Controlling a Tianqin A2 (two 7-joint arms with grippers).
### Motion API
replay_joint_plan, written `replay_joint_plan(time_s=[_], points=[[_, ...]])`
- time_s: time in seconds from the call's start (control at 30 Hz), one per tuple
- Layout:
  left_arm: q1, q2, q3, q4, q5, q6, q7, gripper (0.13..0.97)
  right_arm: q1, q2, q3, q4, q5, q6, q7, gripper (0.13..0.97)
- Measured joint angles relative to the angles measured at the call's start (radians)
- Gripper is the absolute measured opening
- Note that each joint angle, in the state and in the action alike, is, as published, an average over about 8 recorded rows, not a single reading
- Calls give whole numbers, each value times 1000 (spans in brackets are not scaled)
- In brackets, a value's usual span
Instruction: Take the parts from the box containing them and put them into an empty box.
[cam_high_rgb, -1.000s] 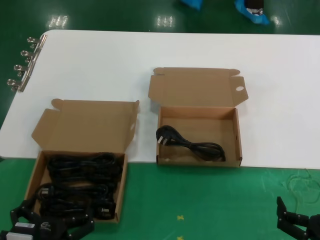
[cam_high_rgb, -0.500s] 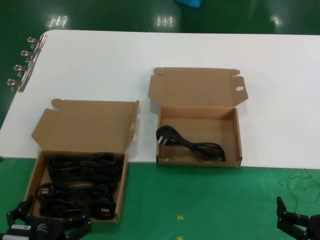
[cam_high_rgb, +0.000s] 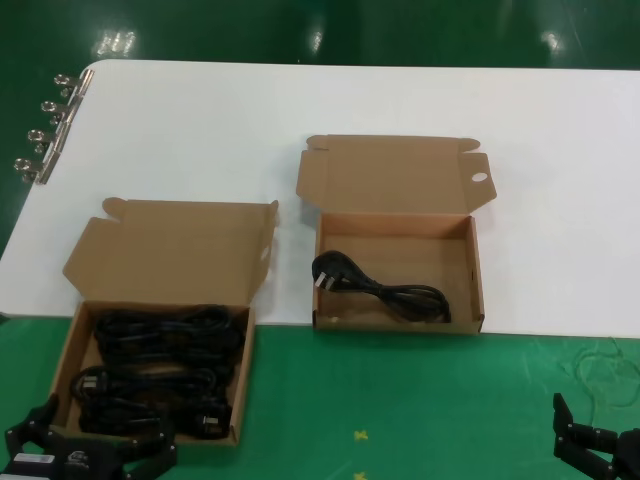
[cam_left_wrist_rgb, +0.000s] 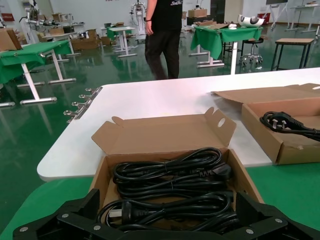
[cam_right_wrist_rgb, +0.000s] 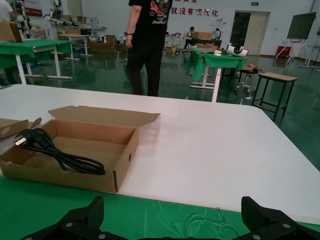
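At far left, four binder clips (cam_high_rgb: 45, 135) sit on the white desk (cam_high_rgb: 200, 120) edge. Left hand (cam_high_rgb: 90, 450): low at the near edge, fingers spread wide, holding nothing, just before the full box (cam_high_rgb: 160, 260), lid flap open, straddling desk edge and green mat (cam_high_rgb: 400, 400). Black power cords (cam_high_rgb: 160, 365): several bundles packed inside it. Holed-tab box (cam_high_rgb: 395, 180): centre, open, containing one cord (cam_high_rgb: 380, 288). Right hand (cam_high_rgb: 600, 445): far right over the mat, fingers wide apart, empty.
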Motion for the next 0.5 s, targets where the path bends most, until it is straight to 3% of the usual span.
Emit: replay_joint_plan(time_s=[0.5], points=[[16, -2, -6, -15, -2, -12, -8, 966, 0, 0, 0, 0, 0, 0, 0, 966]])
